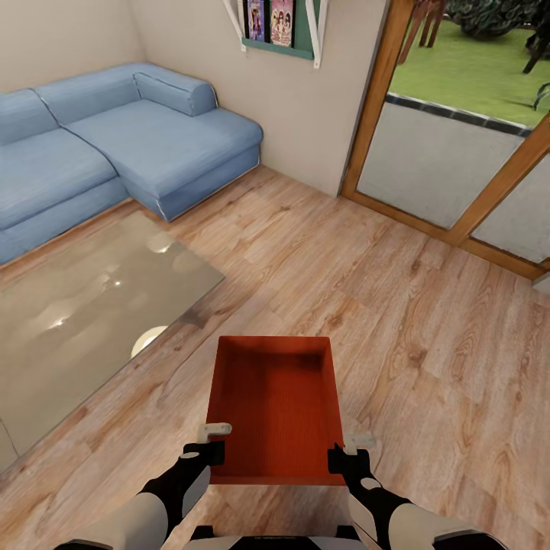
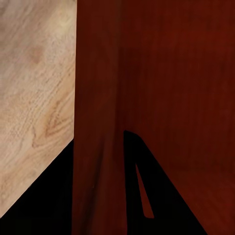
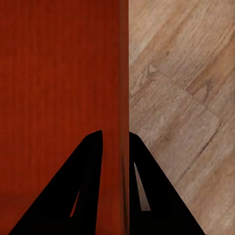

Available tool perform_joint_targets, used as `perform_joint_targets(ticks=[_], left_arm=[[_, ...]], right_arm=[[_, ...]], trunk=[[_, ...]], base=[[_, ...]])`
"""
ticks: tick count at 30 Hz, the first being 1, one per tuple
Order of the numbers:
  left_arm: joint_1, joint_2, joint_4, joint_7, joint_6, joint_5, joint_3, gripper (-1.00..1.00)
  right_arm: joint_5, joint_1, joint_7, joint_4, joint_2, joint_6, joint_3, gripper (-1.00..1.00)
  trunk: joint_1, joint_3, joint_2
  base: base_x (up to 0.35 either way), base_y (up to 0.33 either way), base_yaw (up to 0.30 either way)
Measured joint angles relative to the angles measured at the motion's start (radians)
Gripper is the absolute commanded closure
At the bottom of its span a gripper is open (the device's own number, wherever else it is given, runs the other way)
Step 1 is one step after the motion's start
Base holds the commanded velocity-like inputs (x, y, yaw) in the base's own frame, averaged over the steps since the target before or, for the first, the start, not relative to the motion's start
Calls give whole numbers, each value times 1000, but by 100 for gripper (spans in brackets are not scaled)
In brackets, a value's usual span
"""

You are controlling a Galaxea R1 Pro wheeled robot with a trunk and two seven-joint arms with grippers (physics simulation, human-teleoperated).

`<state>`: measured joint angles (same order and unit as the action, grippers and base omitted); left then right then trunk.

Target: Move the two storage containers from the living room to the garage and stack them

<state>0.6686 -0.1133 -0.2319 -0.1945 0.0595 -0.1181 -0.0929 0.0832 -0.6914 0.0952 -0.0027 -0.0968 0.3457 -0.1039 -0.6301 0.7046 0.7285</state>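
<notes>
One red-orange open-top storage container (image 1: 275, 405) hangs just above the living room's light wood planks (image 1: 397, 305), straight ahead of me. My left gripper (image 1: 214, 443) is shut on its left wall near the close corner. My right gripper (image 1: 353, 447) is shut on the right wall. In the left wrist view the dark fingers (image 2: 147, 186) straddle the ribbed wall (image 2: 98, 98). The right wrist view has the gripper (image 3: 116, 132) clamped over the other wall (image 3: 123, 73), with the bin's inside (image 3: 58, 73) beside it. The container is empty. The garage and its floor are out of view.
A glass-topped coffee table (image 1: 76, 305) stands close on the left, and a blue sectional sofa (image 1: 114, 145) is behind it. Wood-framed glass doors (image 1: 458, 160) fill the back right. A wall shelf with books (image 1: 279, 23) hangs above. Open wood flooring runs ahead and to the right.
</notes>
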Motion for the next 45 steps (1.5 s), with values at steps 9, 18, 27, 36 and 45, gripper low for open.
perform_joint_targets(ticks=[9,18,27,36,45], left_arm=[[0,0,0,0,0,0,0,100],[0,1,0,3,0,-3,-4,100],[0,2,3,6,-1,1,0,100],[0,3,3,8,-1,1,1,100],[0,4,2,8,-1,0,1,100]], right_arm=[[0,0,0,0,0,1,0,100],[-1,3,-2,0,0,4,3,100],[2,3,-2,1,0,5,1,100],[4,3,1,1,-2,4,-1,100],[6,3,2,1,-3,5,-3,100]], trunk=[[0,-14,0],[0,-28,0],[0,-43,0],[0,-58,0],[0,-73,0]], base=[[0,0,0],[0,0,0],[0,0,0],[0,0,0],[0,0,0]])
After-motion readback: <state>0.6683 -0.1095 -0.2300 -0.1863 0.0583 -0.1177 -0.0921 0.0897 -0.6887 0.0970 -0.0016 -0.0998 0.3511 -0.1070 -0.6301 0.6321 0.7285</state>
